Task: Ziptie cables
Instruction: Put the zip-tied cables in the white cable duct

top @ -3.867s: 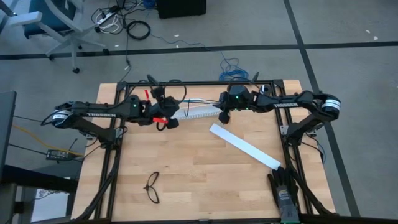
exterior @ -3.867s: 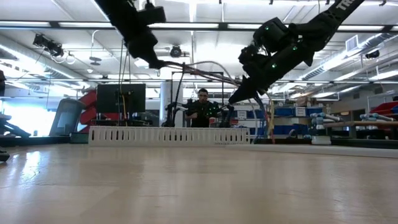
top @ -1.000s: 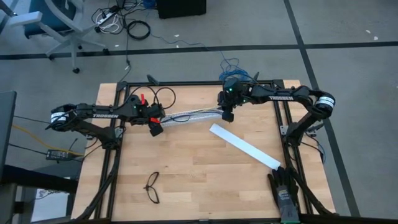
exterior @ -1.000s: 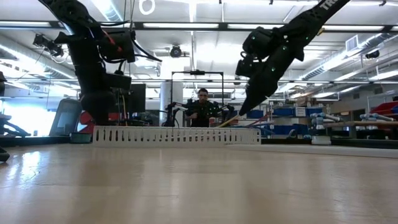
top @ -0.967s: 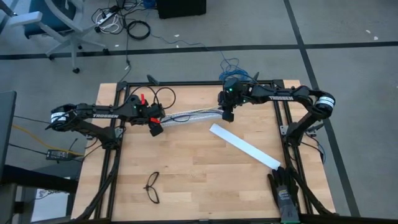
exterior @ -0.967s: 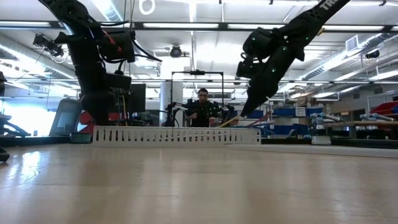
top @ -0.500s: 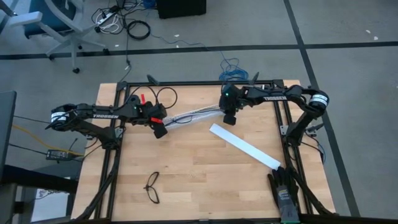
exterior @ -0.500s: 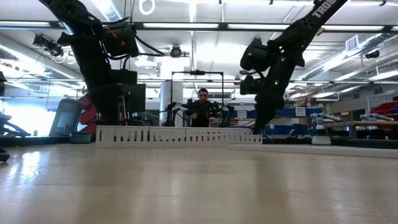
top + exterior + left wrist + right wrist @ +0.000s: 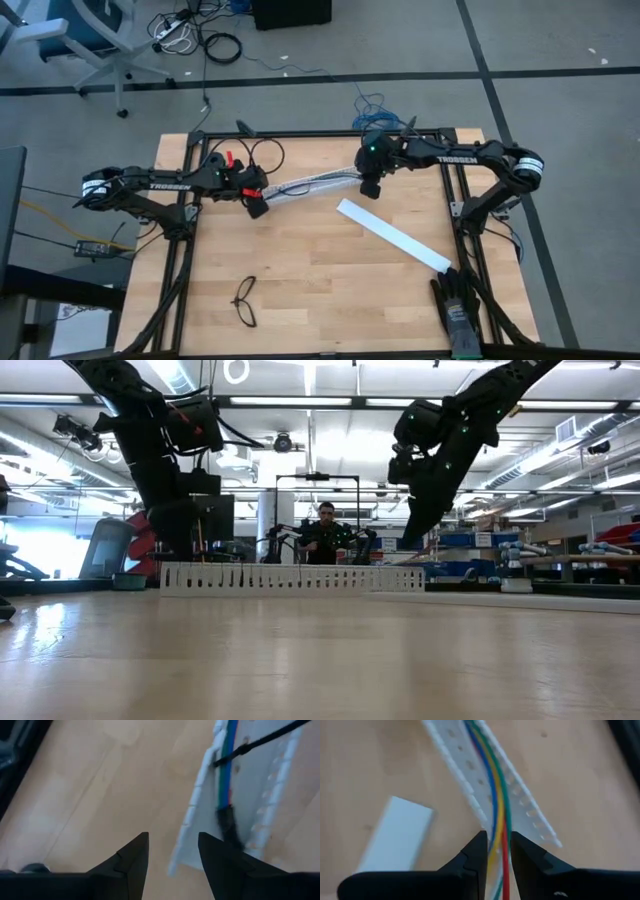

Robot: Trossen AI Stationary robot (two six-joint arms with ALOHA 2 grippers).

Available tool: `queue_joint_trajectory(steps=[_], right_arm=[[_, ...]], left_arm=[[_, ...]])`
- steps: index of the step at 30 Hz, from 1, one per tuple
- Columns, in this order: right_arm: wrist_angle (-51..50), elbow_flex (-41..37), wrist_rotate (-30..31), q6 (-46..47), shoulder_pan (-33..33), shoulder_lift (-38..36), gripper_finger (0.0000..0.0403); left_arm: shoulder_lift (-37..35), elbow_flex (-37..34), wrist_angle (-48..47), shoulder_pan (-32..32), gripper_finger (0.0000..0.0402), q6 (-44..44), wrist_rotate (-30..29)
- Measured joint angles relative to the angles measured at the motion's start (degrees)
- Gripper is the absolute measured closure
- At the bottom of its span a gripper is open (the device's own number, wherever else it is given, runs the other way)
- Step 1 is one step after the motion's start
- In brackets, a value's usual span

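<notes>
From above you get the layout: a white slotted tray (image 9: 312, 182) lies aslant across the far half of the table (image 9: 300, 280), the left gripper (image 9: 258, 205) at its one end and the right gripper (image 9: 369, 187) at the other. That view is too coarse to show you what is in the tray; the wrist views do. Look past the right gripper (image 9: 495, 855) and you see the cables (image 9: 492, 795), blue, yellow, green and red, running along inside the tray (image 9: 530, 812) between its two perforated walls, with the fingers (image 9: 470, 862) a narrow gap apart and the yellow and red wires passing through that gap; you cannot tell whether they pinch them. Beside the tray there lies the white strip (image 9: 392, 837), which the high view shows flat on the table (image 9: 392, 234). The left wrist view gives you the tray's other end (image 9: 270, 795): the cables (image 9: 227, 775) end there in a dark sleeve, and the ziptie (image 9: 260, 742) crosses over them. The left gripper (image 9: 172, 860) is right at that end, clasping nothing. The low view shows the tray's slotted side (image 9: 290, 577), both arms above it and a person (image 9: 326, 532) far behind. Glasses (image 9: 244, 300) and a glove (image 9: 457, 305) lie near the front edge.
</notes>
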Motion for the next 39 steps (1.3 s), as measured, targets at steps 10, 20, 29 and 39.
queue_joint_trajectory(steps=[10,20,29,39], right_arm=[[0.0,0.0,-1.0,3.8,3.8,1.5,0.0331],[0.7,-1.3,0.3,5.9,3.2,3.8,0.0331],[-0.9,-1.8,8.9,5.5,4.1,3.1,0.0355],[-0.5,-1.8,12.4,5.0,4.0,-0.1,0.0384]], left_arm=[[0.0,0.0,8.4,-0.2,0.022,3.8,3.5],[2.0,0.0,7.7,3.0,0.022,6.1,-5.1],[7.9,-2.0,10.1,5.3,0.022,5.3,-2.6],[8.2,-2.5,13.0,5.5,0.022,6.2,-2.0]])
